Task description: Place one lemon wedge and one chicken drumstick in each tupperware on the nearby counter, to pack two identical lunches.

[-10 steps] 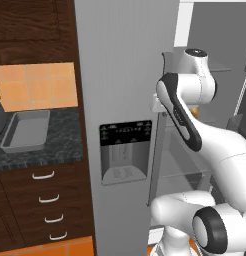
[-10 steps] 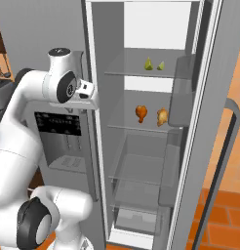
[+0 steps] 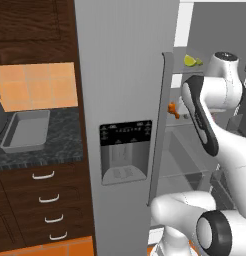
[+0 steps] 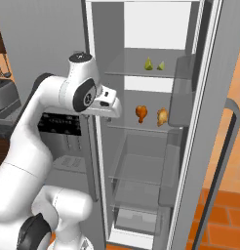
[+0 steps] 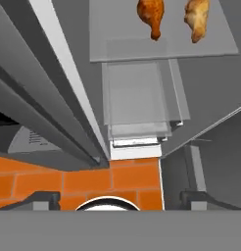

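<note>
Gripper (image 5: pixel 120 197) wide open and empty, looking down into the open fridge (image 4: pixel 141 146). Two drumsticks (image 4: pixel 141 113) on the middle shelf, lemon wedges (image 4: pixel 148 64) above. One tupperware (image 3: pixel 26 130) sits on the counter (image 3: pixel 40 152).

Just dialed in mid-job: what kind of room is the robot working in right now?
A home-style kitchen, rendered. An open fridge holds two chicken drumsticks and lemon wedges on glass shelves, and a black speckled counter over wooden drawers carries a grey tupperware tray.
</note>
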You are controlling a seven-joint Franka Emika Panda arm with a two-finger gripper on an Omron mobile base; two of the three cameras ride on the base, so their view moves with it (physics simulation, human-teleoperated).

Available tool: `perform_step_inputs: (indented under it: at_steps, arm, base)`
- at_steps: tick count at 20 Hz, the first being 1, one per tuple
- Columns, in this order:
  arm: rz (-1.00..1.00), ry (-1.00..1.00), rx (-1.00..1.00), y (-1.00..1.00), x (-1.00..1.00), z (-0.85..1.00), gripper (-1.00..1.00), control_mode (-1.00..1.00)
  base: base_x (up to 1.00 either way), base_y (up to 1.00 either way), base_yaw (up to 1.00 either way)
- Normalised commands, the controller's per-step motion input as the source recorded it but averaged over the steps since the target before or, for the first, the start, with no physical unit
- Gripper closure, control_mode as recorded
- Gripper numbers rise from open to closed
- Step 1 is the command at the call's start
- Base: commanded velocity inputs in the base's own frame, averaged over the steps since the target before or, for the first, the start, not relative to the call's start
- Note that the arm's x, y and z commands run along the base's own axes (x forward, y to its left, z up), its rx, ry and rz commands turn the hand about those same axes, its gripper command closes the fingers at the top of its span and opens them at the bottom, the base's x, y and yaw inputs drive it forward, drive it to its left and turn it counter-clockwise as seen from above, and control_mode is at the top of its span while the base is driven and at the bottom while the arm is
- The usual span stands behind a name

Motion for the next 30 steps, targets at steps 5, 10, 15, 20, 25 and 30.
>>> perform_step_inputs:
  at_steps: [5,10,15,20,25,30]
  arm:
    - [-0.26,0.00,-0.03,-0.82,0.20,-0.07,-1.00,-1.00]
    - [-0.02,-0.02,0.00,-0.16,0.85,-0.10,-1.00,-1.00]
    - [0.00,-0.14,0.00,-0.29,0.55,-0.55,-1.00,-1.00]
    - [0.00,-0.10,-0.07,-0.32,0.67,-0.20,-1.00,-1.00]
    - [0.00,-0.02,-0.08,-0.48,0.47,-0.14,-1.00,-1.00]
    - [0.00,0.00,0.00,-0.41,0.47,-0.12,-1.00,-1.00]
  base:
    - [0.00,0.00,0.00]
    - [0.00,0.00,0.00]
    - [0.00,0.00,0.00]
    - [0.00,0.00,0.00]
    - [0.00,0.00,0.00]
    - [0.00,0.00,0.00]
